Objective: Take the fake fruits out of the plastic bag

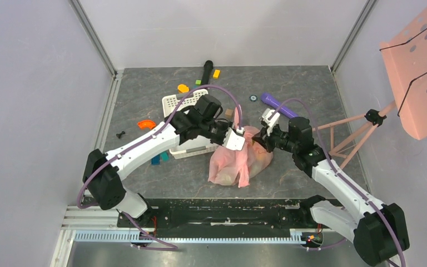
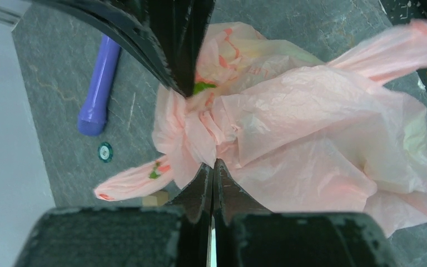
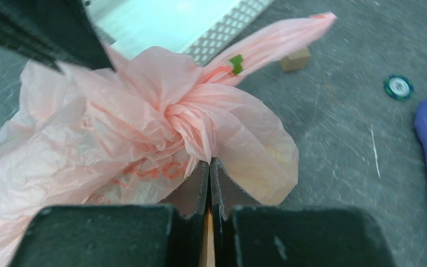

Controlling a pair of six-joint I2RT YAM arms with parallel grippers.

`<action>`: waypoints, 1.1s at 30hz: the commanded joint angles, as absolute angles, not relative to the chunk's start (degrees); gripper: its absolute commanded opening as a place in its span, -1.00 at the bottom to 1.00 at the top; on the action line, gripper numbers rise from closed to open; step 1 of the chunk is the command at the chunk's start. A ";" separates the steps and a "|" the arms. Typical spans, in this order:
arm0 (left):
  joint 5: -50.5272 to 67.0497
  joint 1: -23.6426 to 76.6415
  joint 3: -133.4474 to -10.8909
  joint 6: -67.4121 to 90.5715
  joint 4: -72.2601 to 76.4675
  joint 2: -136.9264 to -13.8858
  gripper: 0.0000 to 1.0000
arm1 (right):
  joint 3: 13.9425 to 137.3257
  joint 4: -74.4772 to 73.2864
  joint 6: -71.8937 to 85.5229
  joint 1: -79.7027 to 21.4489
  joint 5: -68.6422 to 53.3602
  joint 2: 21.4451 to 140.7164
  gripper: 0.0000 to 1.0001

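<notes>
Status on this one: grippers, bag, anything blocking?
Left gripper shut on the plastic bag at its bunched neck. Right gripper shut on it, opposite side. Fake fruits inside, none out. White basket beside bag, not blocking.

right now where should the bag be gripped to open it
The bunched knot on top of the bag, from opposite sides: film gathers there into thick folds, the rest lies slack. Left gripper and right gripper are shut there.

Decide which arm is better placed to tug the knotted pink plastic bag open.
Probably right: the right pincer is shut on the pink plastic bag at the knot's centre. The left pincer also grips it, but the white perforated basket crowds its pulling side.
</notes>
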State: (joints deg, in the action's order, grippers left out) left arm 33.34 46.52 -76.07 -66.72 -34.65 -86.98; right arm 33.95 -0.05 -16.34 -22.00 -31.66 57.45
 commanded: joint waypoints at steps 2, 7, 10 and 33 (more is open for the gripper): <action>33.88 46.67 -68.11 -49.26 -17.34 -81.69 -0.96 | 33.14 3.35 -4.48 -21.94 -13.79 52.95 -1.00; 26.95 46.67 -57.94 -29.55 3.17 -76.55 -0.96 | 32.11 3.87 3.84 -21.92 -3.62 47.82 -1.00; 24.17 46.76 -53.46 -19.99 9.77 -74.47 -0.96 | 31.08 3.54 8.53 -21.93 1.43 44.66 -1.00; -13.18 47.81 -38.69 15.99 15.31 -64.62 -0.96 | 24.32 -14.74 42.89 -21.88 29.86 28.84 -1.00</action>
State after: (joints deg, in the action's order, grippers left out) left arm -8.62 47.99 -40.53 10.61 11.35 -66.92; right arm 26.04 -10.00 34.50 -22.02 21.37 31.22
